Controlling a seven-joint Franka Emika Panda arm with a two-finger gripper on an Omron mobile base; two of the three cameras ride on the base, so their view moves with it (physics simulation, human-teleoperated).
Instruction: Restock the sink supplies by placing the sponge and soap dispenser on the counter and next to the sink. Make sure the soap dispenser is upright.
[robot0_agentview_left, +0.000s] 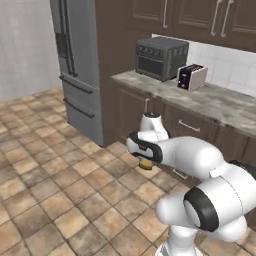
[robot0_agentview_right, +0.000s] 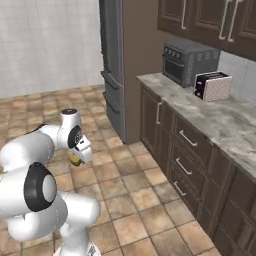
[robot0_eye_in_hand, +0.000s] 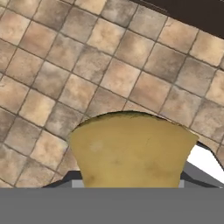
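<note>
Holding: the small mustard-yellow sponge (robot0_eye_in_hand: 131, 151) sits right at the hand camera, wide across the bottom of the hand view, above the floor tiles
Gripper: the two-finger gripper (robot0_agentview_left: 145, 163) hangs low under the white arm, closed on the sponge; the fingertips themselves are hidden behind it
Sponge from the base: a yellow lump (robot0_agentview_right: 75, 160) peeks out just below the dark wrist joint, off the ground
Floor: tan and brown stone tiles (robot0_agentview_left: 45, 170) spread under the hand and out to the wall
Cabinets: dark brown drawers and doors with metal handles (robot0_agentview_right: 185, 165) stand beside the arm
Counter: the grey-brown marbled stone countertop (robot0_agentview_right: 220, 117) runs above the cabinets, well apart from the sponge
Toaster: a white two-slot toaster with a dark end (robot0_agentview_left: 192, 76) stands on the counter
Oven: a dark grey toaster oven (robot0_agentview_left: 161, 58) sits just behind the toaster, against the wall
Fridge: a tall grey steel refrigerator (robot0_agentview_left: 77, 65) stands farthest, at the end of the cabinet run
</note>
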